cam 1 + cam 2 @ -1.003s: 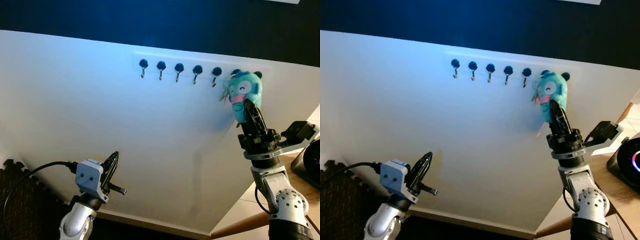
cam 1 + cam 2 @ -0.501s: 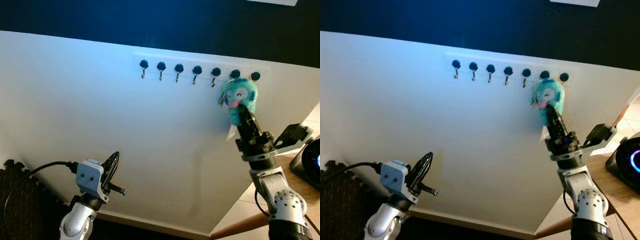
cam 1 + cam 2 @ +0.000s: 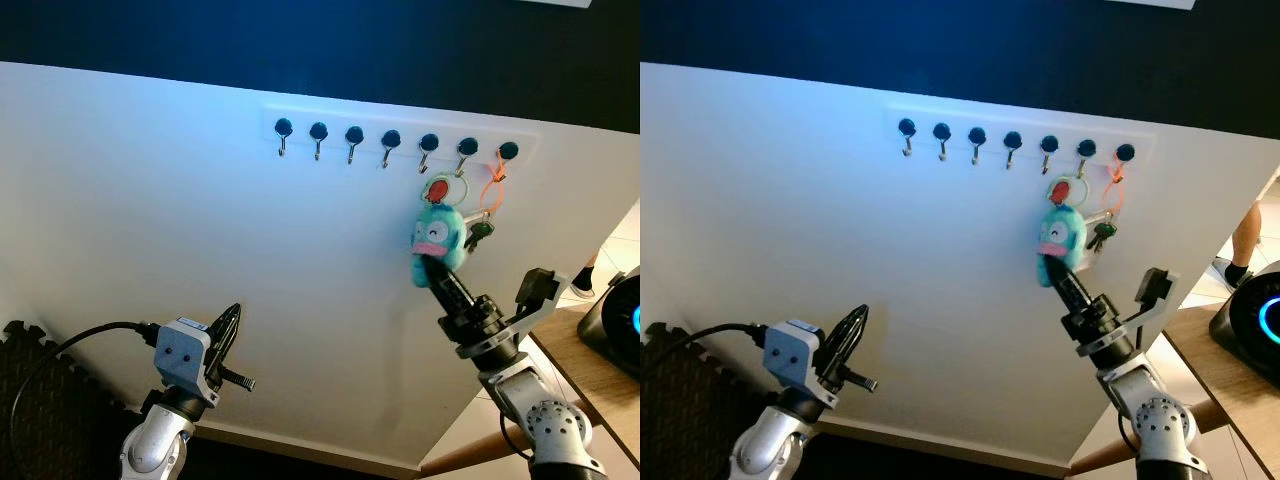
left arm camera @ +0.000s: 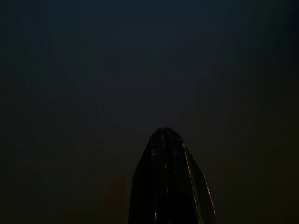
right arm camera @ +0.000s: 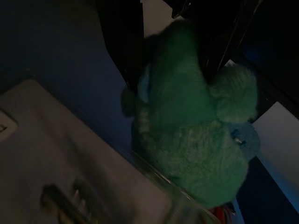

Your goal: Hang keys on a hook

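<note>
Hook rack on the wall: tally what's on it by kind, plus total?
Hooks: 7
Teal plush keychain, at the right gripper fingertips: 1
Orange loop on the last hook: 1
Dark green-headed key: 1
Total: 10

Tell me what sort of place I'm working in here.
Probably a home entryway: a white wall carries a row of small black-capped metal hooks, a teal plush-toy keychain with keys hangs there, and a wooden tabletop stands alongside.
</note>
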### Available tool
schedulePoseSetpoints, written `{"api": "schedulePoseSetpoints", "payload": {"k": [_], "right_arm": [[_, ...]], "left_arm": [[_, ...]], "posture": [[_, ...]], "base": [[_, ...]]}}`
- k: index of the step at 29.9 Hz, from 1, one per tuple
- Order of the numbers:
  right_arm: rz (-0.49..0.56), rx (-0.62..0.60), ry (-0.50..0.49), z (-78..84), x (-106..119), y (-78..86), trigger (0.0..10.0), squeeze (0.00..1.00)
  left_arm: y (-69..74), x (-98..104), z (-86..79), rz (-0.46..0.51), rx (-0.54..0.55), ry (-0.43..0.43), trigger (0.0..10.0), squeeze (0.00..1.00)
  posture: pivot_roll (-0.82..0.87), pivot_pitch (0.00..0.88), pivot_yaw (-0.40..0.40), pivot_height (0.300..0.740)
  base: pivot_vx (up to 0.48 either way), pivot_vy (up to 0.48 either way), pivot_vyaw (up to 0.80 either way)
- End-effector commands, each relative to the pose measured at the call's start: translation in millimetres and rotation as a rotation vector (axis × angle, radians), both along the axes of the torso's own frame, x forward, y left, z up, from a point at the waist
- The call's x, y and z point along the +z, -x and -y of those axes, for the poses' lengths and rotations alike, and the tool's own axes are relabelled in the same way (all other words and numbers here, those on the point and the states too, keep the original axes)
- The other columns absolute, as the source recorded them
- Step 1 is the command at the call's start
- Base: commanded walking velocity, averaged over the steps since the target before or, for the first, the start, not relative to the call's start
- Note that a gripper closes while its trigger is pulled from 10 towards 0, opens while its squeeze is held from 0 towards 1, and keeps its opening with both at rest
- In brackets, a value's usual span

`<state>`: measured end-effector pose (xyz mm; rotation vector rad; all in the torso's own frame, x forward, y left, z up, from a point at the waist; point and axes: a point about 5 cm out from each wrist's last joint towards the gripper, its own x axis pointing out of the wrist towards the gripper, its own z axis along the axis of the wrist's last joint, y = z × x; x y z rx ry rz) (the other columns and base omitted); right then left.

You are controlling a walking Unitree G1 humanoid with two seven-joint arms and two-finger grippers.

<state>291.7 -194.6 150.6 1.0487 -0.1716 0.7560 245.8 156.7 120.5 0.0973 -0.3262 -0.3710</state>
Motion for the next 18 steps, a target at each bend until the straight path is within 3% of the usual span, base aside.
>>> {"api": "schedulePoseSetpoints", "payload": {"k": [1, 12, 18], "right_arm": [[-0.043, 0.01, 0.043, -0.4, -10.2, 3.8, 10.0, 0.0], [-0.039, 0.02, 0.098, -1.4, -14.3, 5.6, 10.0, 0.0], [-0.047, 0.011, 0.059, 2.1, -12.0, 3.4, 10.0, 0.0]], "left_arm": [[1.4, -2.5, 2.6, -0.013, -0.012, -0.005, 10.0, 0.0], [2.1, -2.3, 2.8, -0.008, -0.009, -0.006, 10.0, 0.0], [1.4, 0.4, 6.0, 0.001, -0.02, 0.003, 10.0, 0.0]], "posture": [[0.11, 0.063, -0.055, 0.74], [0.11, 0.069, -0.058, 0.74], [0.11, 0.069, -0.057, 0.74]], "base": [[0.0, 0.0, 0.0], [0.0, 0.0, 0.0], [0.0, 0.0, 0.0]]}}
